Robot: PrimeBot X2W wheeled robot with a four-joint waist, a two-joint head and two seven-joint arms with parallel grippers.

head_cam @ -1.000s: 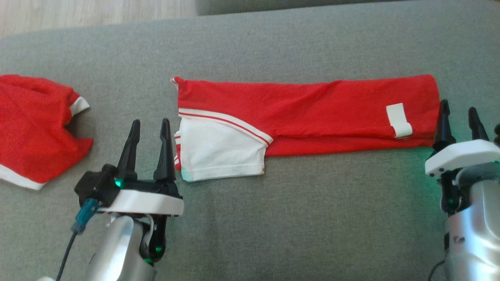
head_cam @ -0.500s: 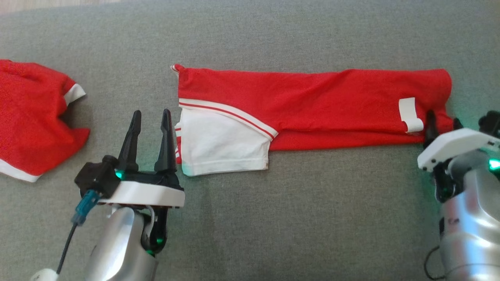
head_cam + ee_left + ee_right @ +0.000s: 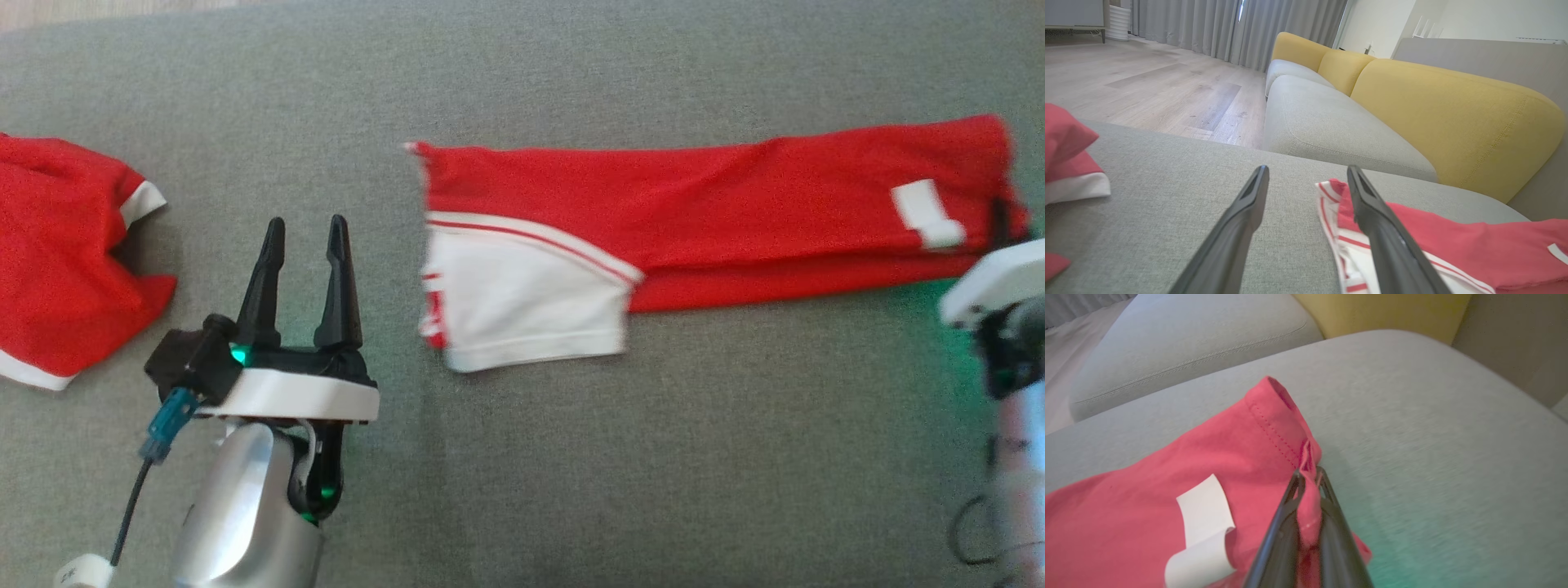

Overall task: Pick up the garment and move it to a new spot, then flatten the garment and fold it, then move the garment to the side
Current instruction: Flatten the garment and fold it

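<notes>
Open cushion (image 3: 522,457) lies before the folded garment (image 3: 694,204); a crumpled red cloth (image 3: 57,245) blocks the far left.

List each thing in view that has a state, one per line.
Folded garment, lying in a long flat strip on the grey cushion.
Right gripper, jaws shut on the garment's red hem.
Left gripper, jaws open, holding nothing.
Second red garment, crumpled, untouched at the left.
White label, curled at its lower end.
</notes>
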